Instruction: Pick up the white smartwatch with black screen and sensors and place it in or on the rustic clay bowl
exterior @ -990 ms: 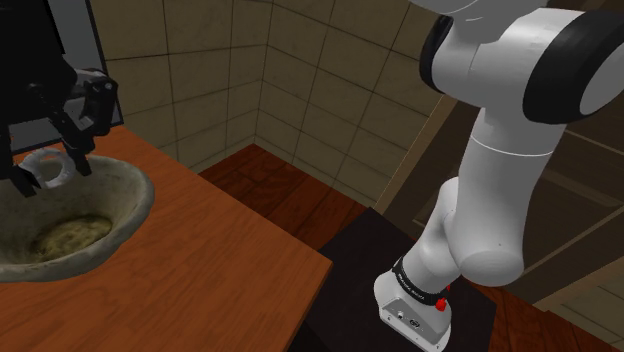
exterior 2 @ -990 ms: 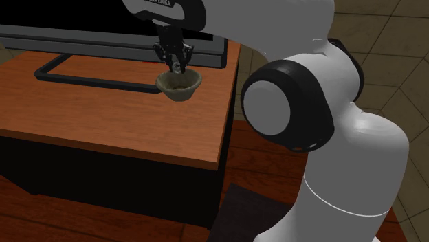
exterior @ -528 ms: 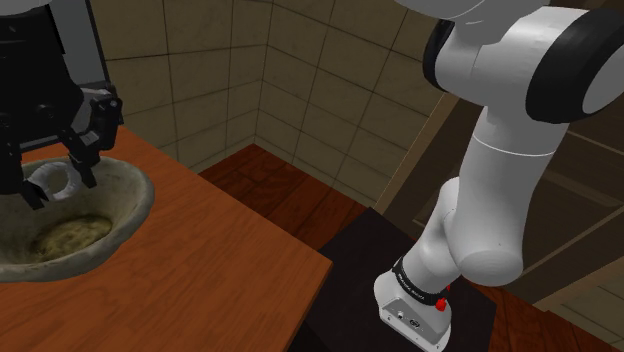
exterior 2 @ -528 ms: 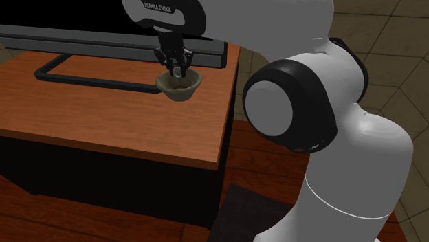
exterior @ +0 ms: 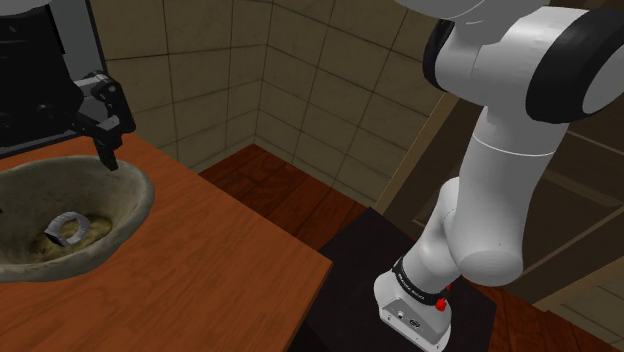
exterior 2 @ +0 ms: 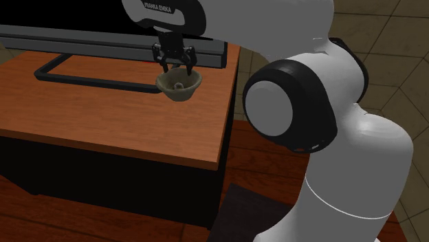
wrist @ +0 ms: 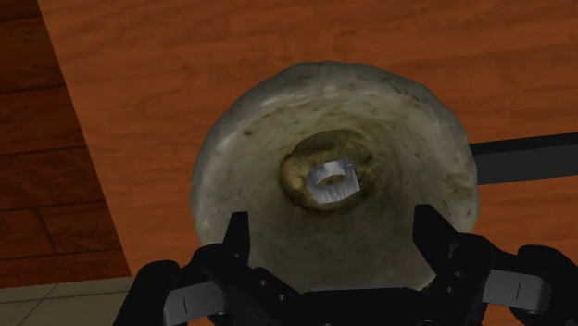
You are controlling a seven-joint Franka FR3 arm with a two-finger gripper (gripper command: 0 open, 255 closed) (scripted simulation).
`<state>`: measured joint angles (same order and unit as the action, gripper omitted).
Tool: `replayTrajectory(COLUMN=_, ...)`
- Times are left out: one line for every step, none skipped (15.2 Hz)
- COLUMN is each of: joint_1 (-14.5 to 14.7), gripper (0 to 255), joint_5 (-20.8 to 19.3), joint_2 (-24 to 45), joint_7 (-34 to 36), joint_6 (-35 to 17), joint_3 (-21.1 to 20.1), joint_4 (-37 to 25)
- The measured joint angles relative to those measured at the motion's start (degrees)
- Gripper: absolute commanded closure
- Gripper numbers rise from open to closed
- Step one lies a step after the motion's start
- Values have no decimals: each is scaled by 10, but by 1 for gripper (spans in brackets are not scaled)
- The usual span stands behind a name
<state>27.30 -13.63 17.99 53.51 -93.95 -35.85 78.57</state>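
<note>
bowl: upright on the wooden tabletop
smartwatch: lying at the bowl's bottom, touching nothing else
hand: spread wide, empty, poised above the bowl

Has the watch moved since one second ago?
Yes. In the shoulder view the watch went down, from above the rim of the bowl to the bowl's bottom.
</note>
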Motion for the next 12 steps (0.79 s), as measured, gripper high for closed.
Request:
replayTrajectory(joint_1=0, gripper=0, joint_5=0, joint_2=0, joint_7=0, joint_6=0, joint_3=0, joint_4=0)
replayTrajectory(joint_1=2, gripper=0, joint_5=-1, joint_2=2, joint_7=0, joint_6=9, joint_3=0, joint_4=-10)
replayTrajectory(joint_1=7, gripper=0, joint_5=-3, joint_2=6, joint_7=1, joint_6=21, joint_3=-1, joint_4=-27)
replayTrajectory(joint_1=11, gripper=0, joint_5=-6, joint_2=11, joint_7=-1, joint_6=42, joint_3=-1, joint_4=-53)
replayTrajectory(joint_1=17, gripper=0, joint_5=-9, joint_2=16, joint_7=-1, joint_6=64, joint_3=-1, joint_4=-79)
replayTrajectory(joint_1=21, gripper=0, joint_5=-12, joint_2=20, joint_7=0, joint_6=74, joint_3=-1, joint_4=-93)
replayTrajectory(joint_1=24, gripper=0, joint_5=-14, joint_2=23, joint_7=1, joint_6=80, joint_3=-1, joint_4=-101)
replayTrajectory(joint_1=25, gripper=0, joint_5=-14, joint_2=24, joint_7=1, joint_6=83, joint_3=-1, joint_4=-104)
replayTrajectory(joint_1=26, gripper=0, joint_5=-15, joint_2=25, joint_7=1, joint_6=85, joint_3=-1, joint_4=-107)
replayTrajectory(joint_1=26, gripper=0, joint_5=-15, joint_2=25, joint_7=1, joint_6=86, joint_3=-1, joint_4=-108)
replayTrajectory(joint_1=26, gripper=0, joint_5=-15, joint_2=25, joint_7=1, joint_6=86, joint_3=-1, joint_4=-109)
replayTrajectory(joint_1=26, gripper=0, joint_5=-15, joint_2=25, joint_7=1, joint_6=86, joint_3=-1, joint_4=-109)
